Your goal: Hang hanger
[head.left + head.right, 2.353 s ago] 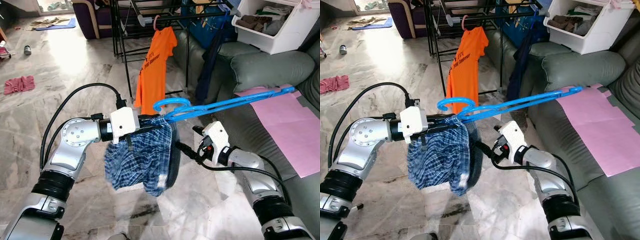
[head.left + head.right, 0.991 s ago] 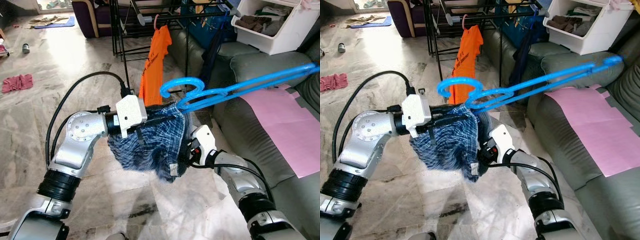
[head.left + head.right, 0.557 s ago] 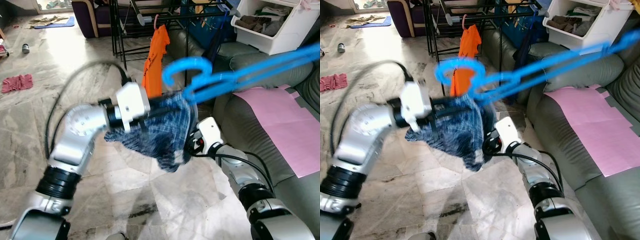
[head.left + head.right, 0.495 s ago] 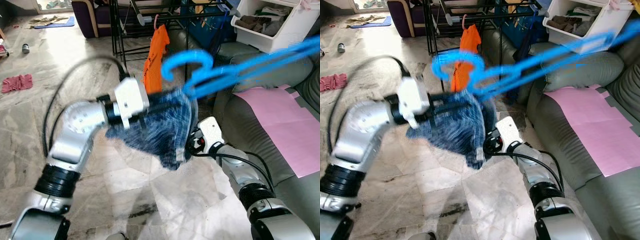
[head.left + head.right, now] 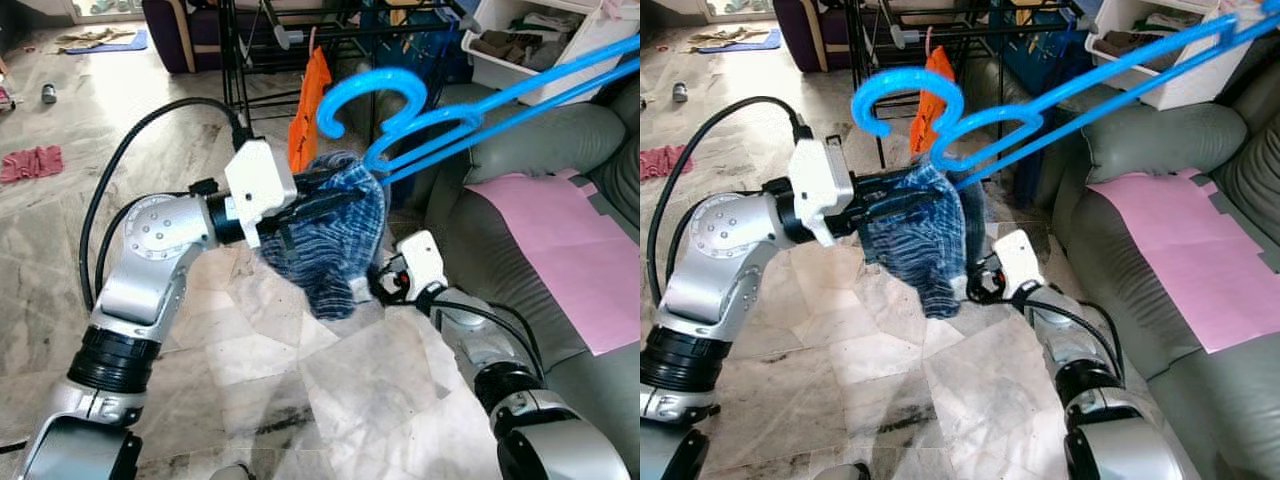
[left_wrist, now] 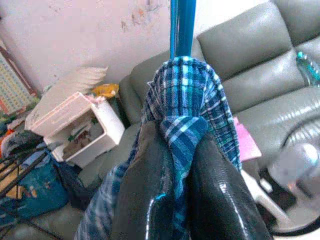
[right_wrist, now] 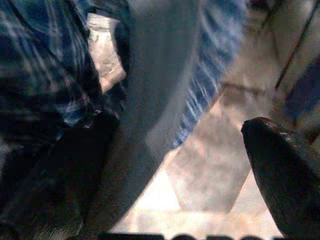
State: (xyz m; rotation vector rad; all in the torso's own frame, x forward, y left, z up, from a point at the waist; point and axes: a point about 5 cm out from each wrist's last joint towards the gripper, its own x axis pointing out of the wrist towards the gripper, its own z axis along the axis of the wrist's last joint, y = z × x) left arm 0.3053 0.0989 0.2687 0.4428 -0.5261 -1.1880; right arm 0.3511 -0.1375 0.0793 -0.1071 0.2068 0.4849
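The left gripper is being held out in mid-air above the marble floor, its two black fingers pinched tight on a fold of the blue plaid cloth. That cloth is being carried draped over the blue hanger, bunched just beneath the hanger's hook, and the rest of it is hanging down in a loose clump between the two arms. The hanger is being judged stiff but light, a thin plastic frame likely to swing or twist, since it is being held only through soft, slippery fabric near its neck; a hold closer to the neck, with the cloth trapped against the plastic, is being judged the surest. The long arm of the hanger is being pointed up and away to the right, over the grey sofa and toward the white storage bin. Behind the hook, the black drying rack is standing with an orange shirt already hung from it; the hook is being held lower than the rack's rail and not yet over it. Further right and lower, the right gripper is being kept beside the hanging cloth, its fingers spread wide with nothing clamped between them, the plaid fabric lying just beside one finger. A pink sheet is lying flat along the sofa's seat edge.
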